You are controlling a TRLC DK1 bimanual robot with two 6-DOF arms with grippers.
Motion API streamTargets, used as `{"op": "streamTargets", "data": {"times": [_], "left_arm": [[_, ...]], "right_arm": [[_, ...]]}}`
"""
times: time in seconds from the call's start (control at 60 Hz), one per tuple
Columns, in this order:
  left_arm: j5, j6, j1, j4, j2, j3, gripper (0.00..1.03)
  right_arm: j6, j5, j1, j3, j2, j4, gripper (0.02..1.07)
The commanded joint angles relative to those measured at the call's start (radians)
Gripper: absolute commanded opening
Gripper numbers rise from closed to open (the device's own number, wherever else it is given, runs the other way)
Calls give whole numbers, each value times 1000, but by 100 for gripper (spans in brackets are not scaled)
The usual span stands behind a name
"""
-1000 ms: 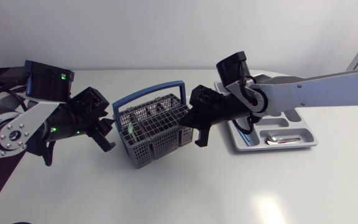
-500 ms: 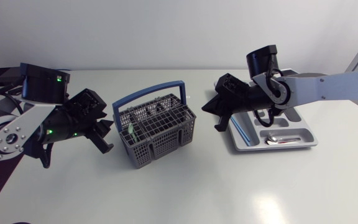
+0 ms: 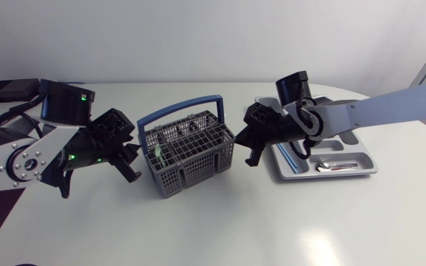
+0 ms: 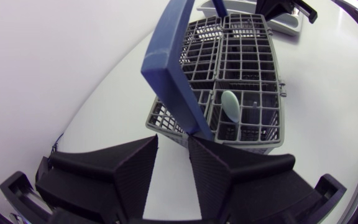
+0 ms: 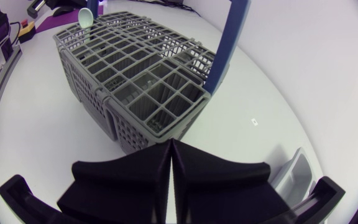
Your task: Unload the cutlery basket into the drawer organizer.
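Head view is showing the cutlery basket [image 3: 186, 155] sitting at an angle near the middle of the white tabletop [image 3: 220, 222]. It is a grey plastic lattice box split into square cells, with a blue hoop handle [image 3: 180, 106] arching over it. A pale green spoon [image 3: 154, 151] is standing bowl-up in a cell at the end facing the left arm.

The drawer organizer [image 3: 364, 161], a pale shallow tray with long compartments, is lying well apart on the right arm's side. A shiny metal piece of cutlery [image 3: 335, 167] is lying in its near compartment. The right arm is crossing above the organizer's basket-side end and hiding part of it.

The left end effector [image 3: 128, 166] is hanging just beside the basket's spoon end. In the left wrist view its matte black fingers [image 4: 126, 171] are standing slightly spread, with bare tabletop showing between them and the handle's corner just ahead.

The right end effector [image 3: 251, 151] is hovering between basket and organizer, near the basket's other end. Its fingers [image 5: 135, 171] are pressed together, pinching nothing.
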Motion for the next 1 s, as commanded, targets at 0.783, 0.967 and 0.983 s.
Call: {"op": "streamTargets", "data": {"times": [0.783,0.967,0.983], "left_arm": [[119,11,107,30,79,54,37],[133,12,119,-61,-27,45,42],[133,12,118,-78,-50,45,43]], "right_arm": [[53,49,133,-220,-259,-3,8],[42,53,92,-252,-311,0,26],[41,52,86,-257,-322,0,30]]}}
